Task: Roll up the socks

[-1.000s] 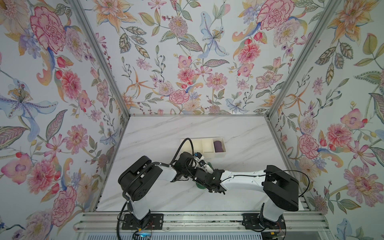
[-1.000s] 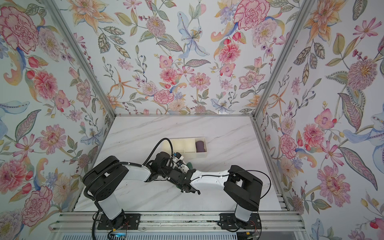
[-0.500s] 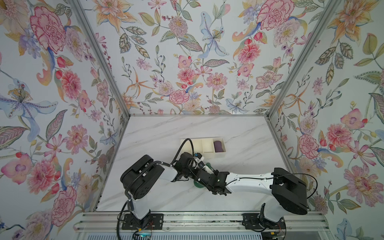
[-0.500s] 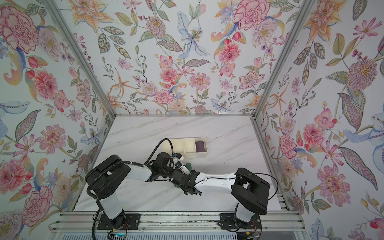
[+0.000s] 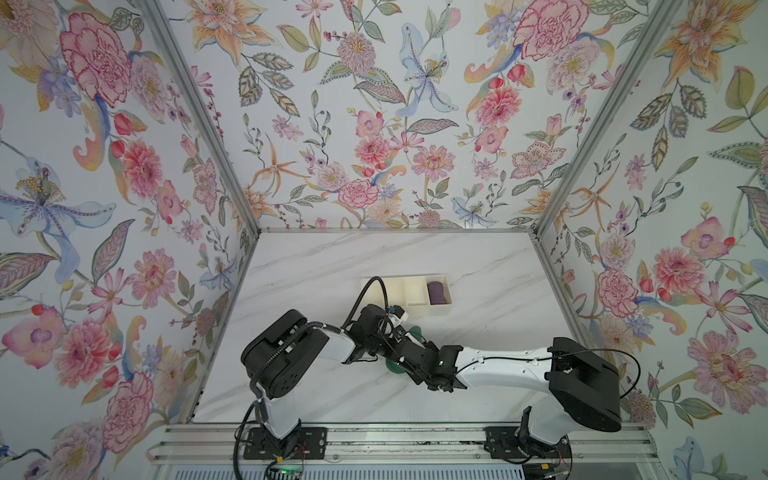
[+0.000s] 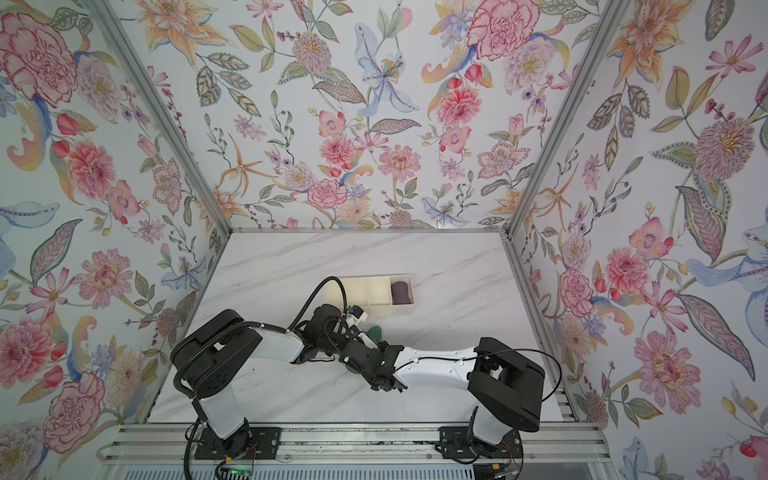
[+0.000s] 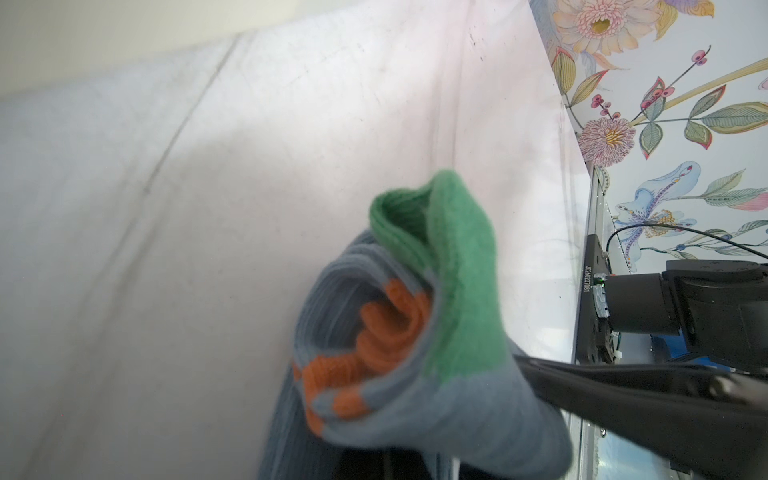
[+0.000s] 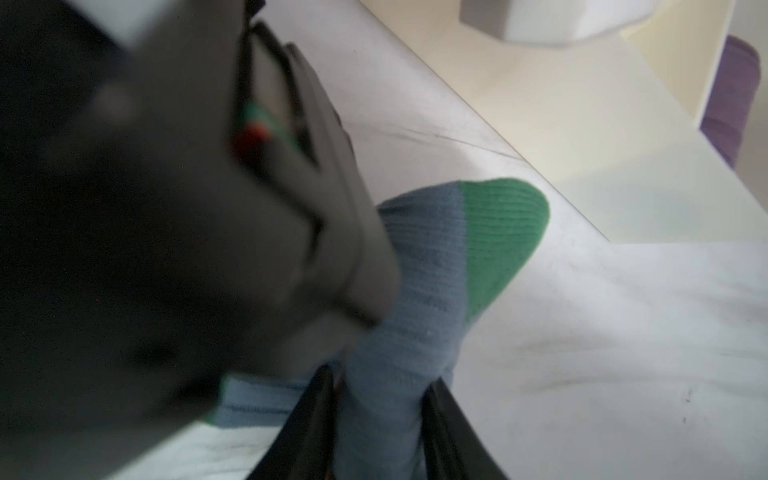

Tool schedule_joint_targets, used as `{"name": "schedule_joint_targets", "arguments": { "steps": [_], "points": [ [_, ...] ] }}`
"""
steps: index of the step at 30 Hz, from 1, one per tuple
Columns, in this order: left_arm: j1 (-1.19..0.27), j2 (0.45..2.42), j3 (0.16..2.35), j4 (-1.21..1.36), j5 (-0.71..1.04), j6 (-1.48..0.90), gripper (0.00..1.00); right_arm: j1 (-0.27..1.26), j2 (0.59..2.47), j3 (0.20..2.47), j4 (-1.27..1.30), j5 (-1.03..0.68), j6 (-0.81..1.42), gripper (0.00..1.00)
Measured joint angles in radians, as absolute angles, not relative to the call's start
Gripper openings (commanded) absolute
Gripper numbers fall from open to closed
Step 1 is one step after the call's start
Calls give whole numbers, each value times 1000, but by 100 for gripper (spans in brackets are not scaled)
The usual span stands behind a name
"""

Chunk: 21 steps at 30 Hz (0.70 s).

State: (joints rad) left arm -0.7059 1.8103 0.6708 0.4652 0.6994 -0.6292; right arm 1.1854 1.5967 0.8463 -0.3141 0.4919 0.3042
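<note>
While left hand (image 8: 357, 291) presses fully closed onto socks (image 8: 428, 266), right hand (image 8: 380, 384) — part-open — pinches same bundle.

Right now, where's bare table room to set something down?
Free: bare table between tray and back wall; also right of the tray. Crowded: in front of the tray, left arm and right arm meet over the socks.

White links (image 5: 498, 365), black joints (image 5: 286, 357), black fingers (image 8: 453, 432), looped cables (image 5: 373, 278).
</note>
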Motion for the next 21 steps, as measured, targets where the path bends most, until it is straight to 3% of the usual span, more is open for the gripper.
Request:
{"name": "schedule_joint_targets", "arguments": {
  "steps": [7, 21],
  "points": [
    [-706, 1778, 674, 377, 668, -593, 0, 1183, 1596, 829, -271, 445, 284, 27],
    [-639, 1682, 675, 161, 612, -496, 4, 1166, 1602, 831, -203, 337, 263, 26]
  ]
}}
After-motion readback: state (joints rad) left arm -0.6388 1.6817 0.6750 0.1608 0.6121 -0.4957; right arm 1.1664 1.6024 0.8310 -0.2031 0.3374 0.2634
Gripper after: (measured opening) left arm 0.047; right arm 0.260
